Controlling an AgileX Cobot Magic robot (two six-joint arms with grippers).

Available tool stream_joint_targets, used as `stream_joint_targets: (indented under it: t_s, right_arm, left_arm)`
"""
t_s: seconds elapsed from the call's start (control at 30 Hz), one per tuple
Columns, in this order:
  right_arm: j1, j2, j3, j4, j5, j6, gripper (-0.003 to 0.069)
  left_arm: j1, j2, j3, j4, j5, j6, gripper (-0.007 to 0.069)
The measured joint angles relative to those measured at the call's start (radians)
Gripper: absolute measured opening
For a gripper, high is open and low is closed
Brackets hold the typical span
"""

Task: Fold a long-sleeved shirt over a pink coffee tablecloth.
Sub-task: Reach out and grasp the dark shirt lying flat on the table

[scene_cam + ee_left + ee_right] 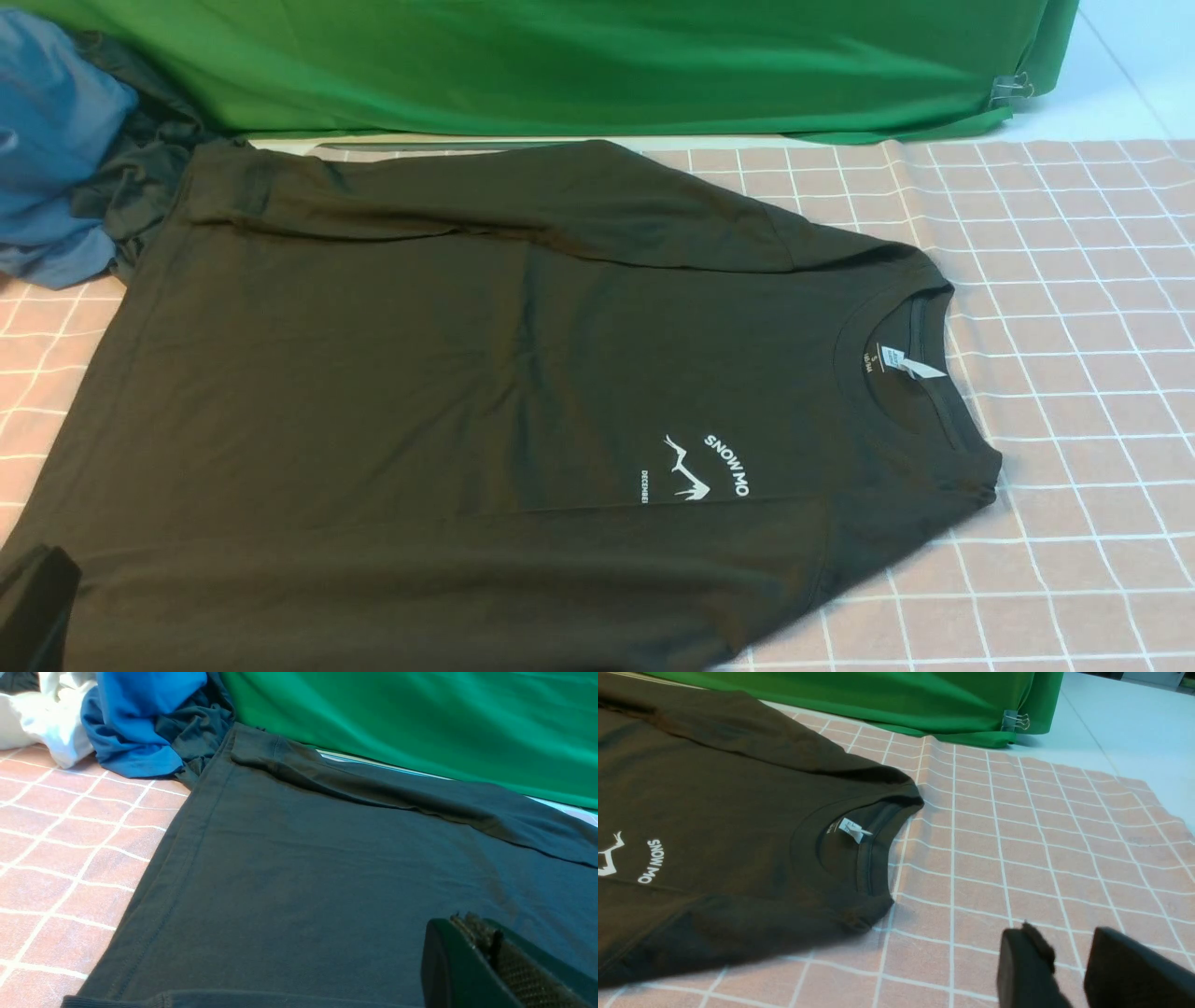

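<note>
The black long-sleeved shirt (448, 392) lies flat, chest print up, both sleeves folded inward across its body, collar toward the right, upon the pink coffee tablecloth (1074, 308), white-gridded.

The shirt (327, 882) lay flat on the tablecloth (60, 858) beneath the left gripper (486, 952), a bunched blue cloth (140, 723) at its eleven o'clock, a green cloth (420, 723) at one.

The long-sleeved shirt (392, 373) reads "SNOW MO" and "DECEMBE".
</note>
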Motion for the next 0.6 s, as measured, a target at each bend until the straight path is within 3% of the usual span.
stream_joint_targets:
  t_s: [0.6]
  right_arm:
    - [0.0,0.0,0.0,0.0,0.0,0.0,0.0242]
  left_arm:
    - [0.0,0.0,0.0,0.015,0.0,0.0,0.0015]
